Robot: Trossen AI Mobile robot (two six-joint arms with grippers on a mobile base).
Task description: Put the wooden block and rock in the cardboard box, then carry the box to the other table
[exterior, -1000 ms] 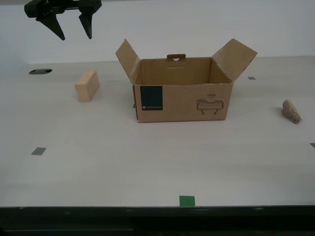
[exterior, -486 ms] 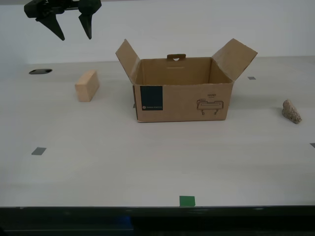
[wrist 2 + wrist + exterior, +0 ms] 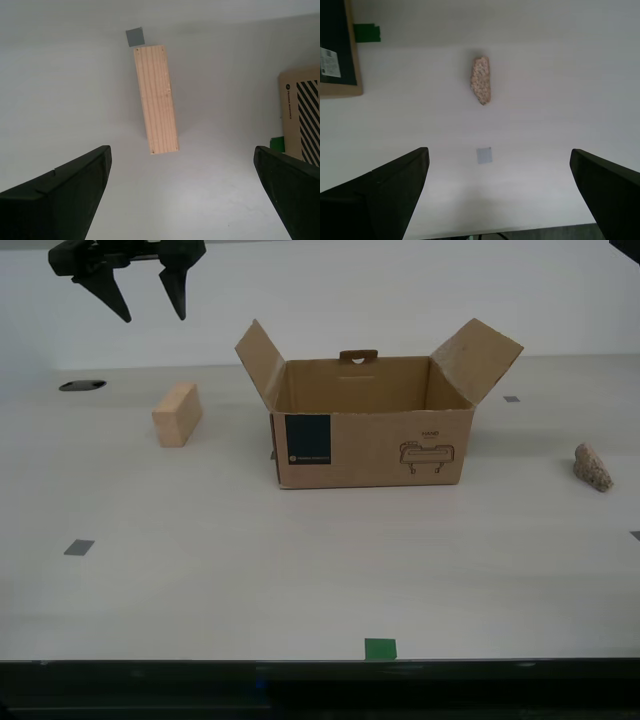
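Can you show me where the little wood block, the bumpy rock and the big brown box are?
Pale tan wooden block (image 3: 177, 414), exterior view, its front face.
Speckled grey-beige rock (image 3: 592, 467), exterior view, its middle.
Brown cardboard box (image 3: 370, 450), exterior view, its front wall.

Open cardboard box (image 3: 372, 435) (flaps splayed), wooden block (image 3: 176, 414) and rock (image 3: 592, 467) flanking it, apart

cardboard box (image 3: 372, 425) front: dark blue square label at the exterior view's left with small unreadable white print, line drawing at the right under a tiny word, possibly "HAND", otherwise nothing legible
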